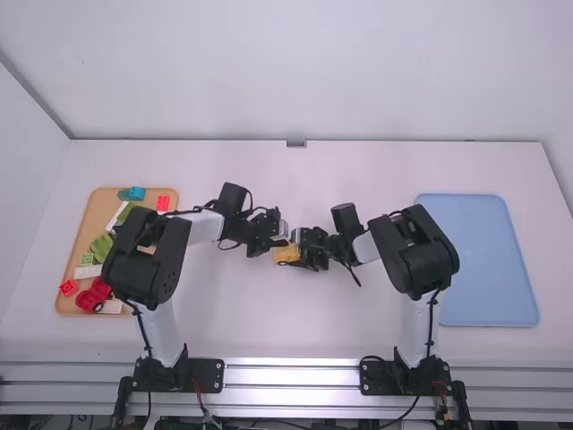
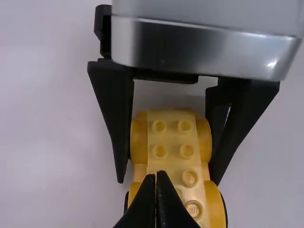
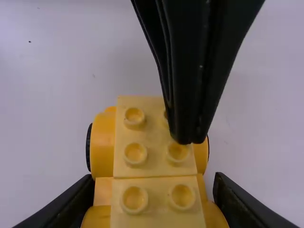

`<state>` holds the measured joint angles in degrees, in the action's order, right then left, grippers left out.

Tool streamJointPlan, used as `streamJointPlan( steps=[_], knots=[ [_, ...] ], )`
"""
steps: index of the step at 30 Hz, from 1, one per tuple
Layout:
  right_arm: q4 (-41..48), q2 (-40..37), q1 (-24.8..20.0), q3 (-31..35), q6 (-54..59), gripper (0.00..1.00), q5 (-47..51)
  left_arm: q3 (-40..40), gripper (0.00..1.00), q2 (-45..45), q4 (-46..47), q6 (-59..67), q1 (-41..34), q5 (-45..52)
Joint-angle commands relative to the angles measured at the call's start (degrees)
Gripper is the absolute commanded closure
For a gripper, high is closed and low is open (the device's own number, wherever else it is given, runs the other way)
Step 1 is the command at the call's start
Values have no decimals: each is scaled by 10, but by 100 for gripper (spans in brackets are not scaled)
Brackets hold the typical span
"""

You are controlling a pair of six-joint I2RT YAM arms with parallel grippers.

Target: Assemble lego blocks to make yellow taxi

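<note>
Right pincer: pinching the yellow taxi build across its sides, one finger against each flank. Left pincer: its two tips pressed together at the build's studded top. Whether the tips touch it, I cannot tell.

From the high view the build is a small yellow patch between the two pincers, mid-table. The left wrist view gives the detail: paired studs along the top, rounded yellow sides, the right pincer's fingers straddling them. The right wrist view adds a black wheel under the flank, near the left pincer's tips.

Farther out, high view: well to the left of the left pincer, a wooden tray partly behind the left arm. In it, red pieces, green pieces, white pieces and a blue piece. Well to the right of the right pincer, a blue tray, flat on the white table.
</note>
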<state>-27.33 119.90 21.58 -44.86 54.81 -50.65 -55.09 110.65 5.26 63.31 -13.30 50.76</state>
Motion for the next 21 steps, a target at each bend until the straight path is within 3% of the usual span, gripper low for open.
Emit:
streamJointPlan(
  steps=[1,9,21],
  knots=[
    [-9,8,1,-2,7,46,-3,3,98,27,27,24,-3,-24],
    [-9,8,1,-2,5,47,-3,4,98,28,50,52,-37,-94],
    [-9,8,1,-2,5,47,12,-13,98,28,79,81,-43,-95]
  ],
)
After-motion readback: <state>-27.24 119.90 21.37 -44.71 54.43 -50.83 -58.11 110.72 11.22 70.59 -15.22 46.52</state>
